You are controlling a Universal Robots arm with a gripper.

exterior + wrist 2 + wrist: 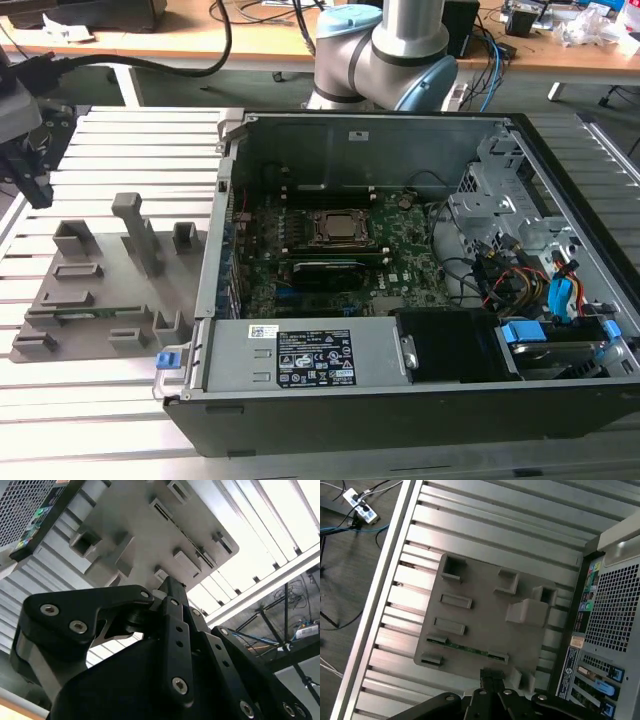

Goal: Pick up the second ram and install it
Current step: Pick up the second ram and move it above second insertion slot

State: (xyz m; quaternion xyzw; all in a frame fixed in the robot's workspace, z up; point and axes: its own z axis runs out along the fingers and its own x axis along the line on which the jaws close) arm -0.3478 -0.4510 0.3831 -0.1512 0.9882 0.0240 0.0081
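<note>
Across the whole scene lay a slotted alu table [130, 140], ribbed w/ long parallel grooves, matt silver. On it, towards the exterior view's right, sat 1 PC case [400, 425]: black sheet-metal box, lid off, boxy & hard-edged. Inside it was 1 large green motherboard [405, 262] lying flat, w/ 1 square metal CPU socket [340, 228] near its middle, plus a grey metal power-supply box [300, 362] along the near wall.

At the exterior view's left, just beside the case, was 1 grey plastic holder tray [100, 285], a flat matt slab w/ several raised blocks and slots and 1 taller post [135, 215]; it also showed in both wrist views [140, 525] [480, 605].

1 gripper [35, 180], black w/ bolted link arms, hung over the table at the exterior view's far left, above and apart from the tray. In both wrist views [170, 586] [492, 676] its tips looked drawn together, narrow, w/ nothing held.

Smallest: the second ram [467, 649], 1 stick, thin, long & narrow, green edge w/ small dark parts, stood on edge in a tray slot btwn two end blocks. Gripper wasn't touching it.
</note>
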